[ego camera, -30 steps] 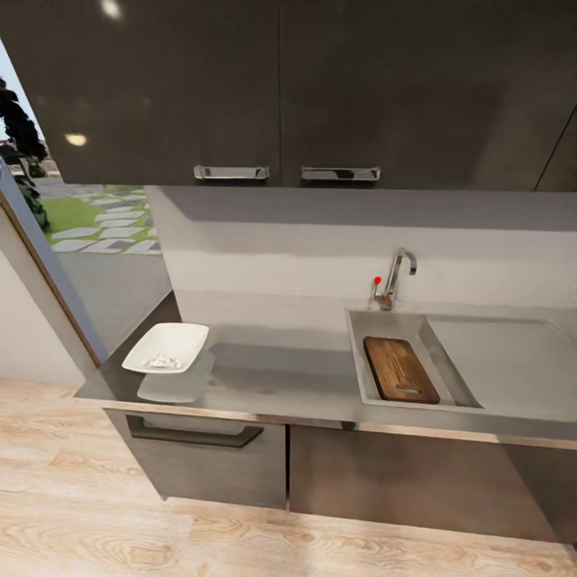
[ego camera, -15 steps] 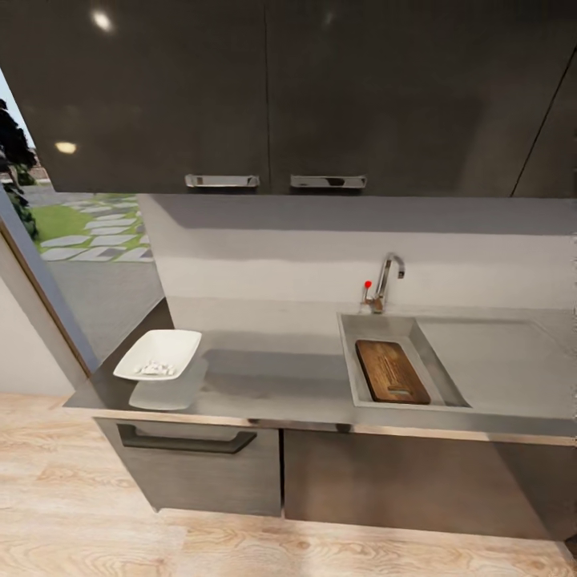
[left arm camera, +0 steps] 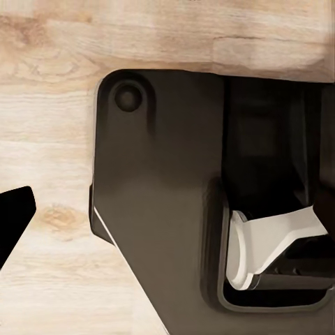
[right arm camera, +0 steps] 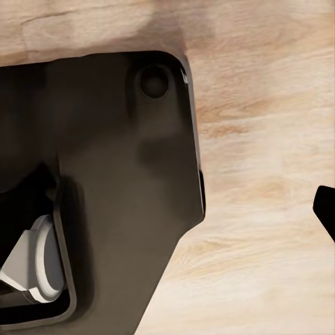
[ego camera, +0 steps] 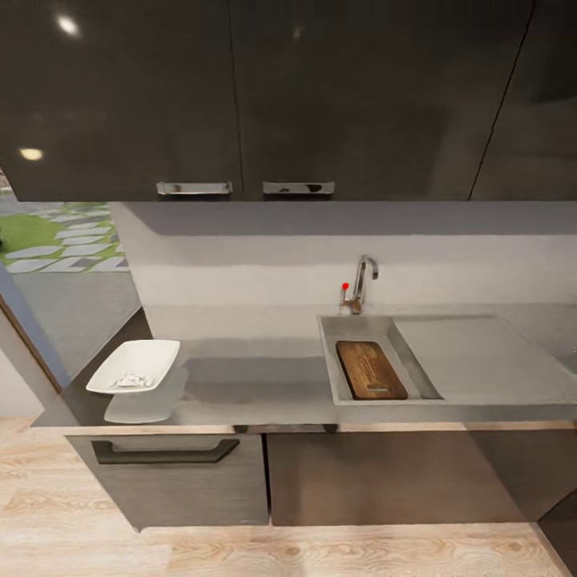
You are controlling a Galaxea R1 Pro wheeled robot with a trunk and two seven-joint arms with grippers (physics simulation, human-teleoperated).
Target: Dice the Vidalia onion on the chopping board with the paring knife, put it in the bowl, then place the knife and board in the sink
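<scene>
Chopping board [ego camera: 370, 370] inside sink [ego camera: 328, 353]

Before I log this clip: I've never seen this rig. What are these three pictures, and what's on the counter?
It is a simulated wheeled robot with two arms. The large picture comes from its head camera, facing a kitchen countertop. A white bowl holding small white pieces sits at the counter's left end. The chopping board lies inside the sink, below the tap. The paring knife can't be made out. The two smaller pictures come from the wrist cameras, looking down at the robot's dark base and the wood floor. Nothing is seen held; the grippers' state can't be told.
</scene>
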